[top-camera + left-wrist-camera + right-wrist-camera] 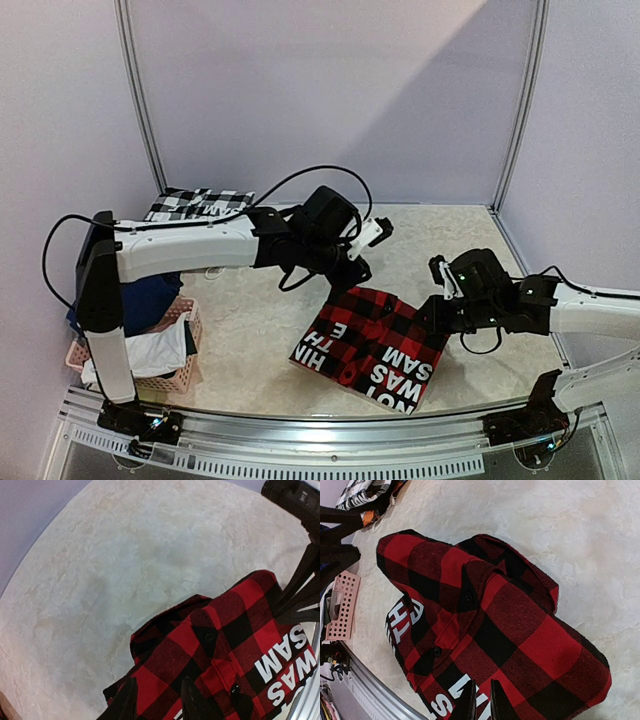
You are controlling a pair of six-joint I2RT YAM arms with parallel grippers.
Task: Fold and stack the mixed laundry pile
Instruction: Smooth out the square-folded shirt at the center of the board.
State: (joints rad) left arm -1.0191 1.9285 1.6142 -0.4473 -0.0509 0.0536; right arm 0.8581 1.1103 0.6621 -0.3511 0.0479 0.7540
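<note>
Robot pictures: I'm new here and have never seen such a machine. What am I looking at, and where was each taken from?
Two robot arms are bolted at the table's near edge. The wide picture comes from a camera above and behind them; the other two from cameras on the wrists, past each arm's own fingers. A red checked shirt with white lettering lies on the table. The right gripper hangs over its edge, fingers slightly apart; the left gripper hangs over it, fingers apart. A pink basket of clothes stands at the left, a black-and-white checked cloth at the back.
</note>
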